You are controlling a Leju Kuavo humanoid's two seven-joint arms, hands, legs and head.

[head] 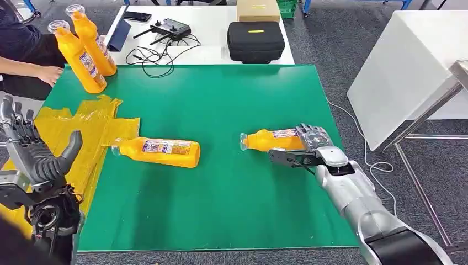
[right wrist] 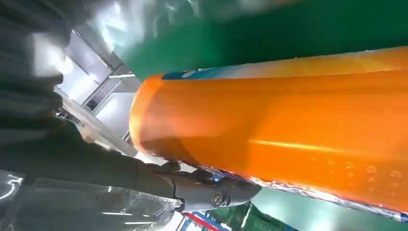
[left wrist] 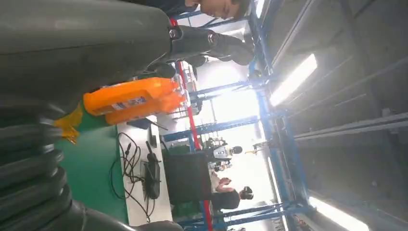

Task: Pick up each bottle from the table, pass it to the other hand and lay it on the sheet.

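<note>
An orange bottle (head: 269,140) lies on its side on the green mat (head: 232,94), cap pointing left. My right hand (head: 310,146) grips its base end, fingers over the top and thumb (head: 287,157) on the near side. In the right wrist view the bottle (right wrist: 288,120) sits against my right hand (right wrist: 48,120). A second bottle (head: 159,152) lies at the edge of the yellow sheet (head: 83,130). Two more bottles (head: 80,55) (head: 94,36) stand upright at the back left; the left wrist view shows these upright bottles (left wrist: 134,98) too. My left hand (head: 34,152) hovers open over the sheet's near left part.
A person's hand (head: 49,74) rests at the mat's far left corner. Behind the mat a white table holds a black case (head: 255,40), a remote controller (head: 168,27), cables and a cardboard box (head: 258,10). A white table (head: 403,66) stands to the right.
</note>
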